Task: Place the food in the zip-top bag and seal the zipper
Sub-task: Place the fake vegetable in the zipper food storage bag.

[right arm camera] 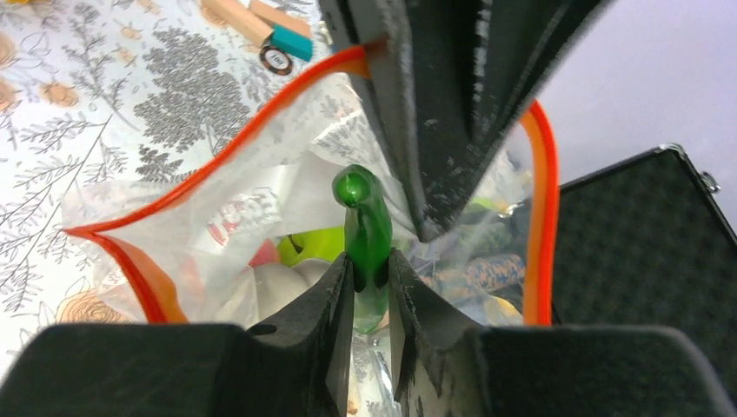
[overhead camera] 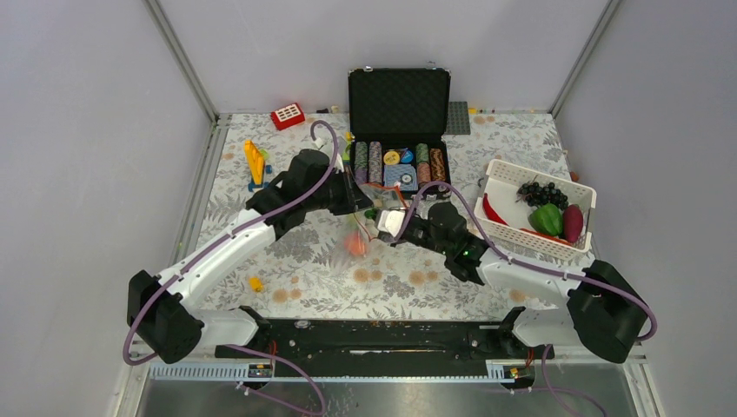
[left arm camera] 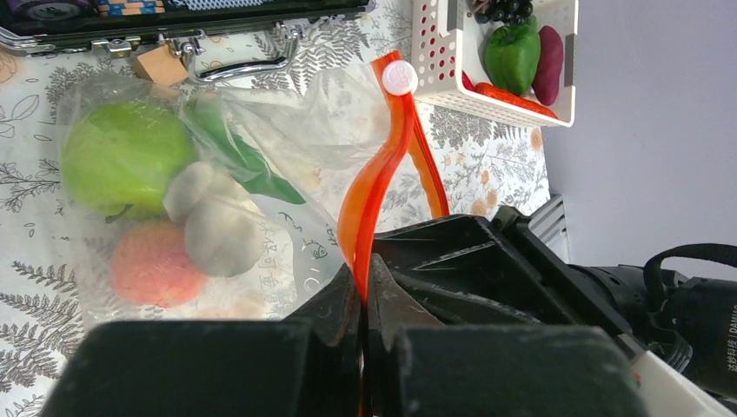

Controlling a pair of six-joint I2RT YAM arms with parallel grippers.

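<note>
Zip-top bag of clear floppy plastic (left arm camera: 287, 130) is lying mid-table, just near of the open black case (overhead camera: 399, 100), its mouth turned toward the right arm. Left gripper (left arm camera: 365, 271) is clamping the orange-red zipper strip (left arm camera: 382, 165), holding the mouth up and open. Right gripper (right arm camera: 371, 265) is pinching a slim glossy green toy vegetable (right arm camera: 365, 213) at the opening. A round green fruit (left arm camera: 122, 156), a white piece (left arm camera: 217, 234) and an orange-pink piece (left arm camera: 152, 261) are sitting inside.

Loading step is in hand. Next move is calling for a release deep inside the bag, then more food from the white perforated basket (overhead camera: 500, 169) at far right. Sealing is not yet due.
</note>
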